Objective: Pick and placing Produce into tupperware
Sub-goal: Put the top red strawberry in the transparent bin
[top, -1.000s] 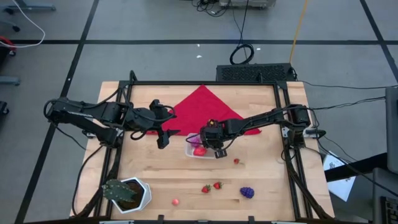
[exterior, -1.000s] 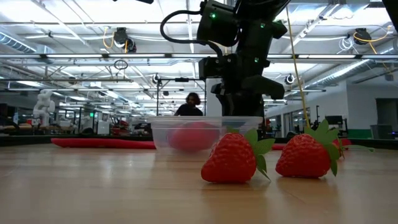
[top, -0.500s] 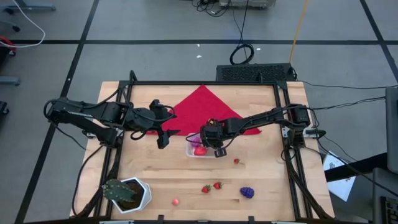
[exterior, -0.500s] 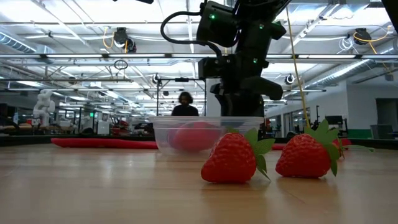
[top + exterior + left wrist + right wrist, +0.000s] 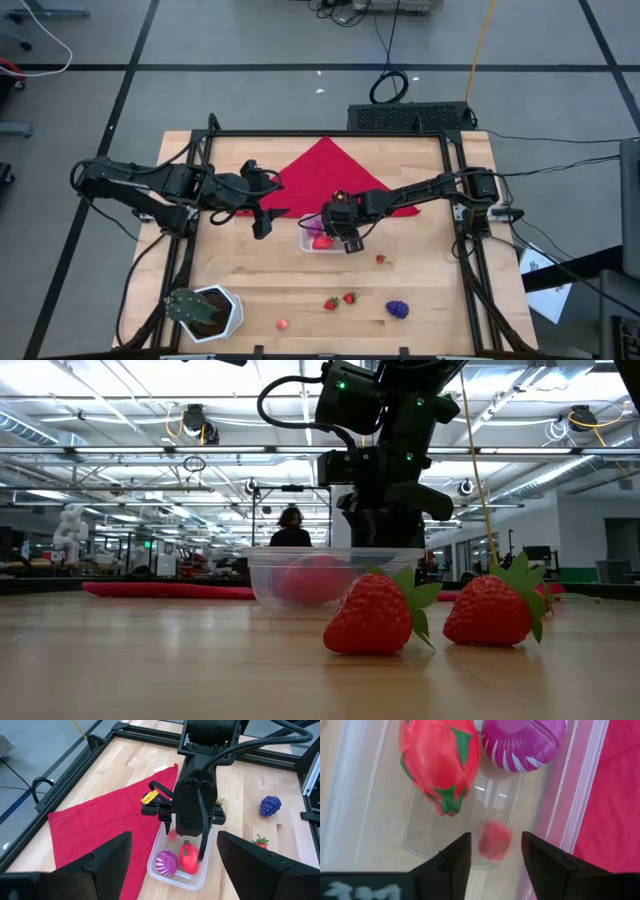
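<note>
The clear tupperware tub stands on the table beside the red cloth's edge. It holds a red-and-green toy fruit and a purple striped one. My right gripper hangs open just above the tub, pointing down. A small red ball shows blurred between its fingers without touching them, over the tub's floor. My left gripper waits open to the tub's left. On the table lie strawberries, a purple grape bunch and a red ball.
The red triangular cloth lies flat behind the tub. A green plant in a white pot stands at the near left corner. A black frame borders the table. Bare wood lies between the tub and the loose fruit.
</note>
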Available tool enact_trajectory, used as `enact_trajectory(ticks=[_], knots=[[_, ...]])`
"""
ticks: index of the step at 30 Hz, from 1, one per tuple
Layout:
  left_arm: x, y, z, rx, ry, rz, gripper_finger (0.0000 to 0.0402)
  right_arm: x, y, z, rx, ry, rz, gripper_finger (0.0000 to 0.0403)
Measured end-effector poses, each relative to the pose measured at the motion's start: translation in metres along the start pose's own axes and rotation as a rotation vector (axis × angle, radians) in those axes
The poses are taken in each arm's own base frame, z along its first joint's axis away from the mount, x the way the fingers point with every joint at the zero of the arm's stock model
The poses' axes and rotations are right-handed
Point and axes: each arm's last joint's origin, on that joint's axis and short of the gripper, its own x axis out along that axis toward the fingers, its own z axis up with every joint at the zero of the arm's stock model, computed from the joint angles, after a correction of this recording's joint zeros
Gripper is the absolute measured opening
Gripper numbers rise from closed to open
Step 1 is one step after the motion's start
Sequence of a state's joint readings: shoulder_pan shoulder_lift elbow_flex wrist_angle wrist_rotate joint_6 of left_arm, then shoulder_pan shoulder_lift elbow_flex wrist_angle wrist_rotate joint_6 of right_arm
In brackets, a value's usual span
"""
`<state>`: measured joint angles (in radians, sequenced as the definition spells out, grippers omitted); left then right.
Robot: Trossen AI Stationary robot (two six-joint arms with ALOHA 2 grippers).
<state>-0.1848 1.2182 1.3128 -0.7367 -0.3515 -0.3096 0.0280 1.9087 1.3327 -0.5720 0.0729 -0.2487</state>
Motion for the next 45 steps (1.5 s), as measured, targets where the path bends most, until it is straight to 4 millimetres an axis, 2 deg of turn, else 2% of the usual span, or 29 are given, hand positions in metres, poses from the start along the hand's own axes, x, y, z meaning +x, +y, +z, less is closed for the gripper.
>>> enact_trajectory(ticks=[5, 16, 25, 31, 37, 45], knots=[[0.0, 0.0, 0.0, 0.0, 0.0, 0.0, 0.0296, -0.001, 0.002, 0.002, -0.006, -0.004, 0.001, 0.0178], [0.0, 0.0, 0.0, -0.011, 0.001, -0.003, 0.0296, -0.016, 0.014, 0.02, -0.039, -0.056, 0.0, 0.0178], [0.0, 0.0, 0.0, -0.013, 0.003, -0.008, 0.0296, -0.025, 0.026, 0.022, -0.038, -0.003, 0.013, 0.0178], [0.0, 0.0, 0.0, -0.035, 0.003, -0.009, 0.0296, -0.036, 0.034, 0.029, -0.077, 0.03, -0.069, 0.0178], [0.0, -0.001, 0.0, -0.06, 0.004, -0.013, 0.0296, -0.051, 0.054, 0.03, -0.076, 0.099, -0.044, 0.0178], [-0.005, -0.013, -0.004, -0.041, 0.012, -0.061, 0.0296, -0.064, 0.104, 0.012, -0.026, 0.281, -0.026, 0.0178]])
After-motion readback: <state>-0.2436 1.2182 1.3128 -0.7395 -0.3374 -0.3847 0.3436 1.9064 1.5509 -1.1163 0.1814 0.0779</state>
